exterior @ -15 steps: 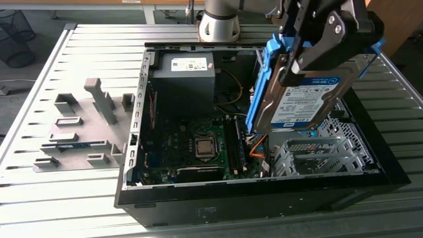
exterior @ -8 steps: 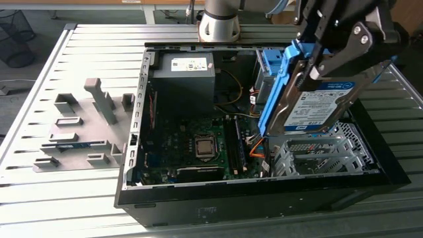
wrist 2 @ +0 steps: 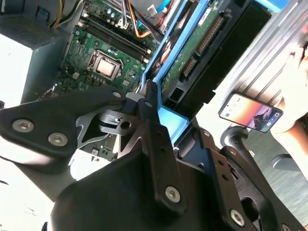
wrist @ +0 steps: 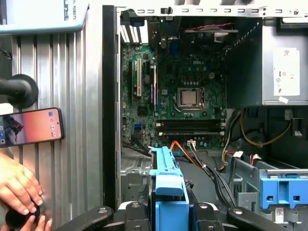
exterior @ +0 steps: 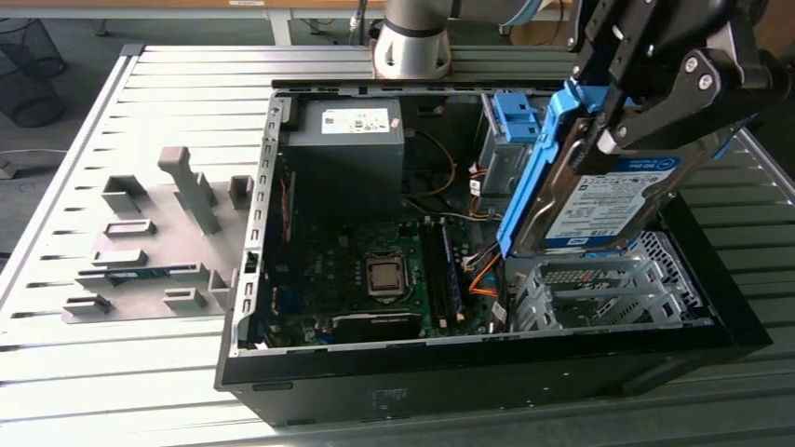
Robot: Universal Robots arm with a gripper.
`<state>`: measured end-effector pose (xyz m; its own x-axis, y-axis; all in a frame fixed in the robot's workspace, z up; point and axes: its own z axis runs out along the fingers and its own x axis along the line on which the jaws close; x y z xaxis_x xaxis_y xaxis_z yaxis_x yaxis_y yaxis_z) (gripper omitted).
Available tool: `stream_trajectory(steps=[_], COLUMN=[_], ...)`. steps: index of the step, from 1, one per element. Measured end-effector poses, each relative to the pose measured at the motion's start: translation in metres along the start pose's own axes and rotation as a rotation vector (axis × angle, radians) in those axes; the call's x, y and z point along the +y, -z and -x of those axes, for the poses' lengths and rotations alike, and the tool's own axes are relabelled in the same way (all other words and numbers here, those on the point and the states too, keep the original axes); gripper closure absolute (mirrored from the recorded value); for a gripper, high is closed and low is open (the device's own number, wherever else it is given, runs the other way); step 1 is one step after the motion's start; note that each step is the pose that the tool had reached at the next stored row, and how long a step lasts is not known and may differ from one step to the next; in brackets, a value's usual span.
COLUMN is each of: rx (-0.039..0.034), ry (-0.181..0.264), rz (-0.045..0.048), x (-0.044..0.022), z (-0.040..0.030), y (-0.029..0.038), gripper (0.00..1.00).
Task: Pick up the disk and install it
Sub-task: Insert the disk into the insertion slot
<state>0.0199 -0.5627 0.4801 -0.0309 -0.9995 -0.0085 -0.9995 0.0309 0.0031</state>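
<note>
At the exterior view's left you had a grey fixture plate with raised blocks lying flat on the slatted metal desk. Just beside it lay the open computer case. Inside the case, the dark power-supply box sat at the far end, and the green motherboard lay nearer the camera. Further right, a bare blue bracket stood against the case's far wall. The perforated metal drive cage filled the near corner on the exterior view's right.

Above that cage your gripper carried the disk. The jaws were closed on its blue caddy near the upper end. The disk hung steeply tilted, with its labelled face turned toward the exterior camera. Its lower edge came close to the cage's top, though you could not tell whether the two touched.

In the second wrist view the disk's circuit-board side showed, framed in blue and running away from the gripper over the case. In the first wrist view the caddy's blue end sat between the black finger links. In that same view, a phone lay on the desk outside the case wall, and a person's hand rested near it.
</note>
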Motion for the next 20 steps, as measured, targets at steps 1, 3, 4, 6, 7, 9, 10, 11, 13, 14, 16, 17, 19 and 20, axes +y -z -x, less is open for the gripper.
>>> stream_trajectory(steps=[1, 3, 4, 6, 7, 9, 10, 11, 13, 14, 16, 17, 19, 20], rx=[-0.0002, -0.0002, -0.0002, -0.0002, -0.0005, -0.0003, -0.0002, -0.0004, -0.0002, -0.0001, -0.0001, 0.0000, 0.0001, 0.0000], ry=[0.000, 0.001, 0.001, 0.001, 0.001, 0.001, 0.001, 0.001, 0.001, 0.001, 0.001, 0.001, 0.001, 0.001], rz=[-0.0052, -0.0097, -0.0102, -0.0103, -0.0104, -0.0103, -0.0103, -0.0103, -0.0102, -0.0100, -0.0096, -0.0089, -0.0077, -0.0076], x=[0.0000, -0.0001, -0.0002, -0.0009, -0.0019, -0.0062, -0.0086, -0.0114, -0.0166, -0.0188, -0.0225, -0.0239, -0.0245, -0.0245], z=[-0.0001, -0.0012, -0.0020, -0.0041, -0.0049, -0.0058, -0.0060, -0.0063, -0.0065, -0.0066, -0.0066, -0.0066, -0.0066, -0.0066], y=[-0.0001, -0.0007, -0.0012, -0.0027, -0.0038, -0.0055, -0.0062, -0.0072, -0.0088, -0.0100, -0.0128, -0.0137, -0.0142, -0.0143], gripper=[0.63, 0.63, 0.63, 0.63, 0.63, 0.63, 0.63, 0.63, 0.63, 0.63, 0.63, 0.63, 0.63, 0.63])
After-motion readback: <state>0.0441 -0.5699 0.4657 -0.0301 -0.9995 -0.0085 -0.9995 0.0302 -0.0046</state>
